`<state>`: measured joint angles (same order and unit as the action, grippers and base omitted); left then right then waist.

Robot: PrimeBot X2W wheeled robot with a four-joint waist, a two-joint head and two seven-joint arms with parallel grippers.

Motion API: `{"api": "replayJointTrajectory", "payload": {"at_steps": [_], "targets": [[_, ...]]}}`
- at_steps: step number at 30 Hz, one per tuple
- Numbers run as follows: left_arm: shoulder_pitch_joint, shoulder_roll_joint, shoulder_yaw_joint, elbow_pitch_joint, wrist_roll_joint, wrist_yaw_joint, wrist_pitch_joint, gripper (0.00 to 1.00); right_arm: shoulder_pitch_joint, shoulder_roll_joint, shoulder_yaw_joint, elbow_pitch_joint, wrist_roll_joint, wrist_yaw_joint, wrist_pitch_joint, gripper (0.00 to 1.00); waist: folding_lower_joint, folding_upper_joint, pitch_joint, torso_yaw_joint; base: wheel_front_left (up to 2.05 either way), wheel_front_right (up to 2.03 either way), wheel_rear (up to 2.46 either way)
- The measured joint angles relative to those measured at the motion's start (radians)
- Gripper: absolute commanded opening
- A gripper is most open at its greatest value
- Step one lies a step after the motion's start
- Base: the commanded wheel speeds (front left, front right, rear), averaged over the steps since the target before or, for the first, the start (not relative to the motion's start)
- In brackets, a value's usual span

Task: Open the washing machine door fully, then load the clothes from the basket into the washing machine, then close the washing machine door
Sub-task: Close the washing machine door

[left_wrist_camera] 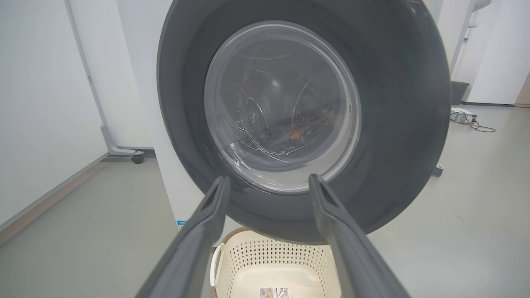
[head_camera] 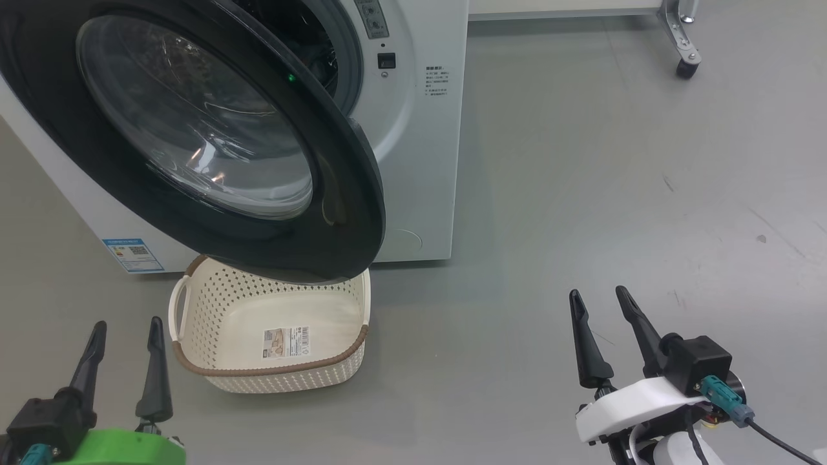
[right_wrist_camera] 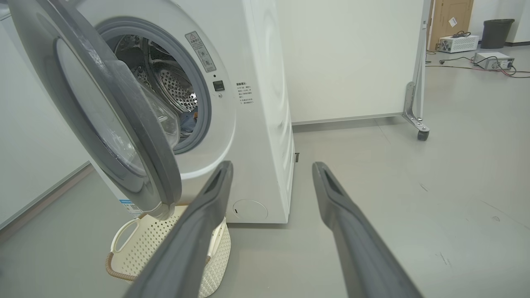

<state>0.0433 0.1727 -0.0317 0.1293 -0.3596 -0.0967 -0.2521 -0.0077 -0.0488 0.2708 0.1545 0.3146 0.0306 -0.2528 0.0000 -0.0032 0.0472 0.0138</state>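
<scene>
The white washing machine [head_camera: 420, 161] stands at the upper left. Its round black-rimmed door [head_camera: 349, 194] hangs partly open, swung out over the far end of the basket [head_camera: 271, 378]. The cream basket sits on the floor with only its barcode sticker showing inside. A bit of blue clothes [right_wrist_camera: 189, 120] lies in the steel drum, and also shows through the door glass [left_wrist_camera: 292, 134]. My left gripper [head_camera: 127, 324] is open, low and just left of the basket, pointing at the door [left_wrist_camera: 393, 124]. My right gripper [head_camera: 597, 292] is open over bare floor, well right of the machine [right_wrist_camera: 256, 124].
A white partition on a castered metal foot [head_camera: 681, 39] stands behind and right of the machine. Grey floor stretches wide to the right. Far off, electronics boxes [right_wrist_camera: 492, 60] with cables and a dark bin [right_wrist_camera: 497, 31] sit on the floor.
</scene>
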Motion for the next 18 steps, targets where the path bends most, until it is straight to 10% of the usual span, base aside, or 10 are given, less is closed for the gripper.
{"api": "replayJointTrajectory", "payload": {"at_steps": [13,17,18], "targets": [[0.003,-0.016,0.015,-0.003,0.011,-0.01,0.0,1.0,0.011,0.0,-0.004,-0.001,-0.005,0.003,0.0,0.99,0.0,0.0,-0.004,0.004,0.0,0.0,0.0],[0.004,-0.017,0.018,-0.004,0.017,-0.013,0.0,1.0,0.016,0.0,-0.005,0.0,-0.005,0.003,0.0,0.0,0.0001,0.0,-0.003,0.005,0.0,0.0,0.0],[0.004,-0.017,0.019,-0.005,0.018,-0.013,0.0,1.0,0.016,0.0,-0.006,-0.001,-0.005,0.003,0.0,0.0,0.0,0.0,-0.002,0.006,0.0,0.0,0.0]]}}
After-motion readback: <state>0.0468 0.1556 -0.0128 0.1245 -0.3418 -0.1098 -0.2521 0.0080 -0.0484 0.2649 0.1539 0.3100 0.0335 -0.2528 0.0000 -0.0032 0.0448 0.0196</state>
